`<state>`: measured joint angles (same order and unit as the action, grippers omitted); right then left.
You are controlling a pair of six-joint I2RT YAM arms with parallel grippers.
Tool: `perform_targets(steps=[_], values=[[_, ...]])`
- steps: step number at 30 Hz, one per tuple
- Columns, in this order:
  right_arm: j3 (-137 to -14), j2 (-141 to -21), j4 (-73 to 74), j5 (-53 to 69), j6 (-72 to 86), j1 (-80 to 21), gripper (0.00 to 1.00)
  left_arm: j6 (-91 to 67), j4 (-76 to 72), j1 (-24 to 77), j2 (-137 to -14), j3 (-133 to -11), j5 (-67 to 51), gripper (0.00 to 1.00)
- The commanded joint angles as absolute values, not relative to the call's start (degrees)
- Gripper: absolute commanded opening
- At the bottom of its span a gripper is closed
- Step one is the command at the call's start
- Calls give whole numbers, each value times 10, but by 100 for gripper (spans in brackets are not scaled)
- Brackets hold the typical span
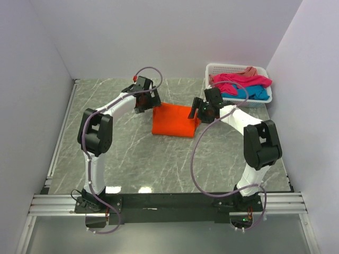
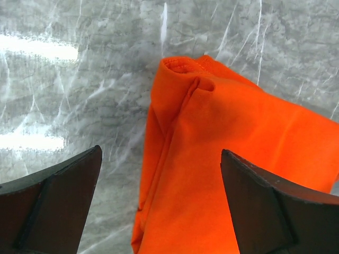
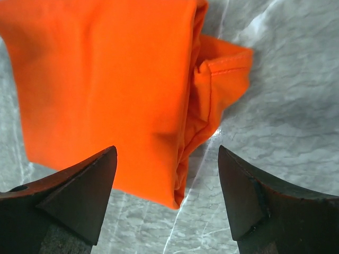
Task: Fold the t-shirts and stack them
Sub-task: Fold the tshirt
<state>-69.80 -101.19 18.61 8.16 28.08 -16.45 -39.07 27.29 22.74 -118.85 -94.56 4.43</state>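
The bright orange t-shirt (image 1: 173,120) lies folded into a small rectangle at the middle of the table. My left gripper (image 1: 147,101) hovers open over its far left corner; the orange cloth (image 2: 228,159) lies between and below the spread jaws, untouched. My right gripper (image 1: 203,111) hovers open over its far right corner, where the folded edge (image 3: 132,95) and a sleeve flap show below the jaws. The magenta pink (image 1: 238,80), turquoise blue (image 1: 253,93) and salmon pink (image 1: 251,70) t-shirts lie heaped in the basket.
A white slotted plastic basket (image 1: 216,69) stands at the far right corner of the grey marble table (image 1: 137,159). White walls close in the back and both sides. A metal rail runs along the table's left edge.
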Motion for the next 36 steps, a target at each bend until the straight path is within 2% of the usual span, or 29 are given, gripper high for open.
perform_targets(steps=[1, 7, 10, 16, 17, 19, 20, 22, 24, 28, 31, 36], values=[[-728, -1033, 176, 76, 276, -175, 83, -371, 251, 229, -1201, -965, 24, 100], [-790, -1104, 192, 75, 282, -190, 72, -368, 249, 225, -1242, -992, 15, 99], [-810, -1125, 189, 86, 287, -191, 62, -370, 245, 222, -1264, -1011, 11, 99], [-825, -1142, 159, 159, 284, -191, 31, -369, 241, 220, -1295, -1034, -5, 91], [-826, -1143, 155, 171, 284, -191, 29, -368, 236, 220, -1301, -1034, -10, 89], [-828, -1138, 159, 178, 282, -192, 28, -367, 242, 220, -1305, -1041, -11, 86], [-827, -1135, 170, 144, 283, -192, 29, -367, 242, 219, -1308, -1041, -11, 83], [-820, -1119, 194, 100, 286, -192, 37, -366, 238, 219, -1308, -1037, -14, 79], [-807, -1106, 202, 53, 285, -192, 40, -365, 228, 219, -1309, -1032, -18, 75], [-802, -1086, 228, 15, 262, -190, 50, -357, 226, 219, -1317, -1032, -29, 70], [-800, -1093, 241, 4, 256, -186, 58, -352, 229, 219, -1326, -1034, -27, 65], [-805, -1124, 243, 16, 262, -185, 62, -348, 229, 219, -1332, -1031, -32, 58]])
